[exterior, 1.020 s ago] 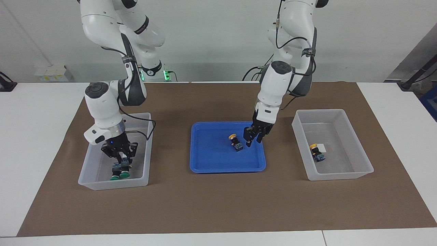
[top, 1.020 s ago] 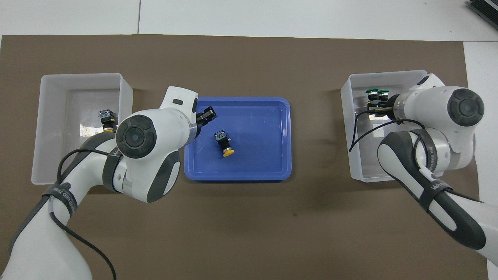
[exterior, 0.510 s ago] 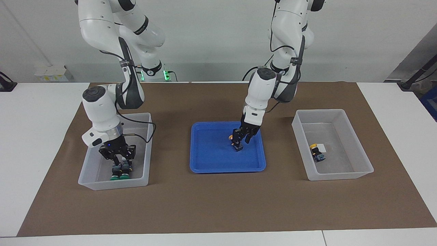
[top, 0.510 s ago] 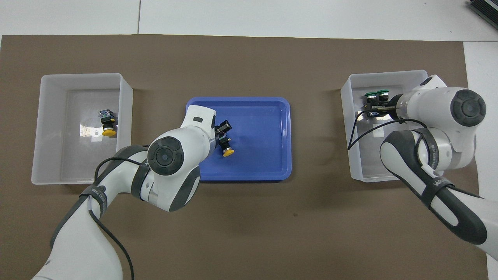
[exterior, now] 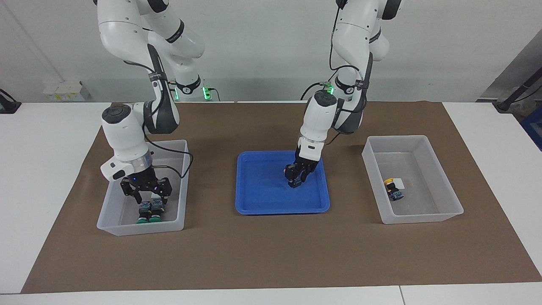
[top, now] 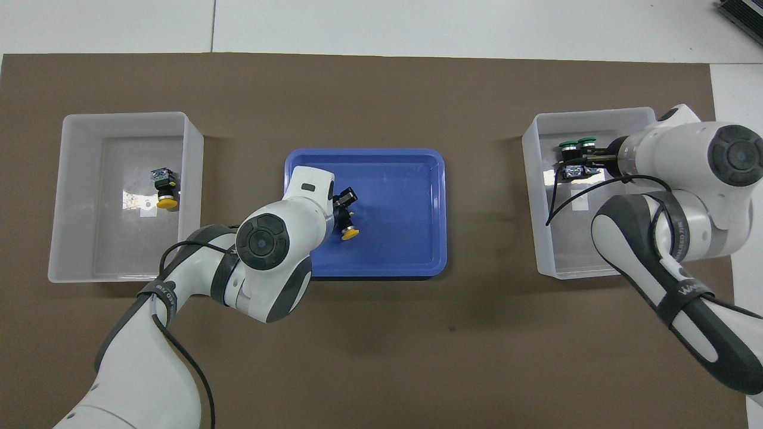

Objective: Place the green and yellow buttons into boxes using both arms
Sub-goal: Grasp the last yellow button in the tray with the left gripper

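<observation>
My left gripper (exterior: pixel 296 176) is low in the blue tray (exterior: pixel 262 199), open, with a finger on either side of the black-and-blue body of a yellow button (top: pixel 347 232). In the overhead view the left gripper (top: pixel 341 205) covers only part of that body and the yellow cap shows. My right gripper (exterior: pixel 146 195) is open and empty, just above two green buttons (exterior: pixel 148 213) that lie side by side in the box (exterior: pixel 139 228) at the right arm's end. They also show in the overhead view (top: pixel 575 144). Another yellow button (exterior: pixel 393 189) lies in the box (exterior: pixel 423 218) at the left arm's end.
A brown mat (exterior: pixel 271 254) covers the table under the tray and both boxes. Each box holds a small white label (top: pixel 143 210). White table surface (exterior: pixel 42 140) lies past the mat at both ends.
My left gripper moved across the tray and came down around the yellow button. My right gripper let go of a green button beside the other one and rose a little, open.
</observation>
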You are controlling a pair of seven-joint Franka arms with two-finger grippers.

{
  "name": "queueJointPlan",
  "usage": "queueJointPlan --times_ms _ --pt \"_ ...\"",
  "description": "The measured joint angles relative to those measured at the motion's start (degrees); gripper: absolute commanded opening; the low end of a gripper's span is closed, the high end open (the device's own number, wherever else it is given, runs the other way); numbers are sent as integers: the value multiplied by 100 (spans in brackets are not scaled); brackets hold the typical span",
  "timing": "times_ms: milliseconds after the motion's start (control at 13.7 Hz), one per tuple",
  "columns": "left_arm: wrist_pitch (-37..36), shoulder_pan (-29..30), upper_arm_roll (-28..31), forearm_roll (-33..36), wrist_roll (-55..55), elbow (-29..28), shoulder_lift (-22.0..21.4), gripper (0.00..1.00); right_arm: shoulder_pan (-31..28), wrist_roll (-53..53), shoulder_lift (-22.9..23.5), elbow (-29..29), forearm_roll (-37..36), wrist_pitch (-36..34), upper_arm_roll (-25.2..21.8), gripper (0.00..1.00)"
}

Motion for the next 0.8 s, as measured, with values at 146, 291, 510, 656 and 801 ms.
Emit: queueJointPlan --times_ms 146,291,510,656,801 --pt "4 -19 -4 0 -2 -54 4 40 163 232 -420 174 42 -814 48 100" --pt "14 -39 0 0 -2 -56 -3 27 305 319 -879 320 436 -1487 62 100" --pt "17 -54 2 0 -2 -56 -14 3 323 319 -1395 510 975 -2241 64 100" --pt "17 -55 2 0 -2 -55 -17 0 323 319 -1530 673 1011 -2667 64 100" --pt "17 -55 5 0 -2 -49 -19 0 323 319 -1569 930 1015 -3081 64 100"
